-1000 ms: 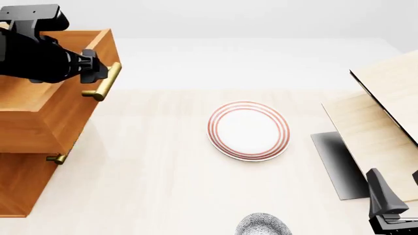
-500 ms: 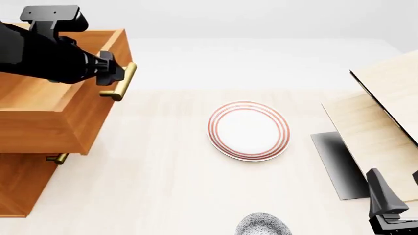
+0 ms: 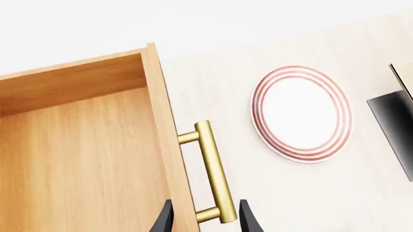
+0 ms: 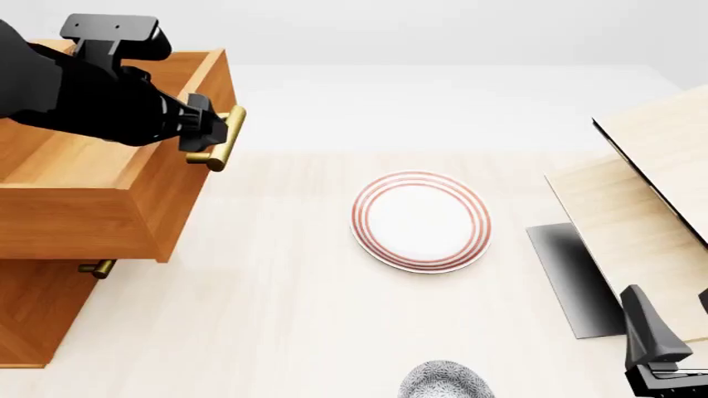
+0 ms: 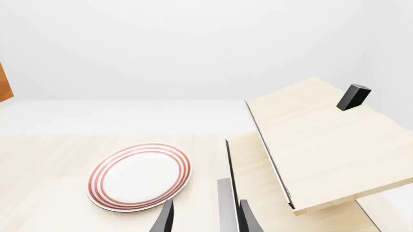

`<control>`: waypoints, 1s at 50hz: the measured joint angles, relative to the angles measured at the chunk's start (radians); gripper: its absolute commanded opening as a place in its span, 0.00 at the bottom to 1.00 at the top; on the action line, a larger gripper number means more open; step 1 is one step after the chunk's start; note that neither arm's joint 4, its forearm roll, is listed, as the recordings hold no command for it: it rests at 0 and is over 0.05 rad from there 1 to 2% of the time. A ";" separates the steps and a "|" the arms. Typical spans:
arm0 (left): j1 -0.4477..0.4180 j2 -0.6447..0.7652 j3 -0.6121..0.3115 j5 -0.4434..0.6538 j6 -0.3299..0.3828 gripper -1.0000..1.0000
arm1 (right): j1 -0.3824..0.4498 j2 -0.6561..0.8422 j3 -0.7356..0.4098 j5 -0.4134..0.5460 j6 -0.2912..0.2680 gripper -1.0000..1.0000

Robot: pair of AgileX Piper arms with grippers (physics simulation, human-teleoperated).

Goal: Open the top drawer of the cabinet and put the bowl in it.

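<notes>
A pale wood table (image 4: 277, 315) carries one cabinet (image 4: 33, 307) at the frame's left. Its top drawer (image 4: 99, 191) stands pulled out, and the left gripper (image 4: 212, 126) pinches the brass handle (image 4: 225, 139). One bowl (image 4: 445, 382) sits at the bottom edge, left of the right gripper (image 4: 664, 365), whose jaws I cannot judge. One red-ringed plate (image 4: 420, 220) lies centre.

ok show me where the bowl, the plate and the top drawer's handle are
bowl (image 4: 445, 381), front view, its speckled rim.
plate (image 4: 422, 220), front view, its white centre.
handle (image 3: 213, 166), left wrist view, the middle of the brass bar.
</notes>
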 measured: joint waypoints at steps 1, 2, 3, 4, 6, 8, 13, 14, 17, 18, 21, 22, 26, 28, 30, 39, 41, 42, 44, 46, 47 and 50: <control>0.000 0.000 0.000 0.000 0.000 1.00 | 0.000 0.000 0.000 0.000 0.000 1.00; -0.001 0.000 0.000 0.001 0.000 1.00 | 0.000 0.000 0.000 0.000 0.000 1.00; -0.001 0.000 -0.001 0.001 0.001 1.00 | 0.000 0.000 0.000 0.000 0.000 1.00; 0.000 0.000 0.000 0.002 0.001 1.00 | 0.000 0.000 0.000 0.000 0.000 1.00; 0.000 -0.001 0.000 0.003 0.003 1.00 | 0.000 0.000 0.000 0.000 0.000 1.00; -0.001 -0.004 0.001 0.004 0.005 1.00 | 0.000 0.000 0.000 0.000 0.000 1.00; 0.005 -0.016 0.001 0.010 0.008 1.00 | 0.000 0.000 0.000 0.000 0.000 1.00; 0.009 -0.019 0.001 0.012 0.010 1.00 | 0.000 0.000 0.000 0.000 0.000 1.00; 0.019 -0.031 -0.002 0.019 0.013 1.00 | 0.000 0.000 0.000 0.000 0.000 1.00; 0.023 -0.035 -0.003 0.021 0.014 1.00 | 0.000 0.000 0.000 0.000 0.000 1.00; 0.031 -0.045 -0.006 0.029 0.017 1.00 | 0.000 0.000 0.000 0.000 0.000 1.00; 0.033 -0.048 -0.008 0.032 0.018 1.00 | 0.000 0.000 0.000 0.000 0.000 1.00; 0.041 -0.062 -0.015 0.046 0.026 1.00 | 0.000 0.000 0.000 0.000 0.000 1.00; 0.043 -0.068 -0.019 0.052 0.030 1.00 | 0.000 0.000 0.000 0.000 0.000 1.00; 0.046 -0.073 -0.023 0.058 0.034 1.00 | 0.000 0.000 0.000 0.000 0.000 1.00; 0.042 -0.093 -0.041 0.082 0.051 1.00 | 0.000 0.000 0.000 0.000 0.000 1.00; 0.038 -0.097 -0.045 0.087 0.055 1.00 | 0.000 0.000 0.000 0.000 0.000 1.00; 0.037 -0.099 -0.046 0.089 0.057 1.00 | 0.000 0.000 0.000 0.000 0.000 1.00; 0.034 -0.103 -0.050 0.095 0.061 1.00 | 0.000 0.000 0.000 0.000 0.000 1.00; 0.030 -0.107 -0.053 0.101 0.066 1.00 | 0.000 0.000 0.000 0.000 0.000 1.00; 0.028 -0.109 -0.055 0.103 0.068 1.00 | 0.000 0.000 0.000 0.000 0.000 1.00; 0.022 -0.117 -0.058 0.113 0.077 1.00 | 0.000 0.000 0.000 0.000 0.000 1.00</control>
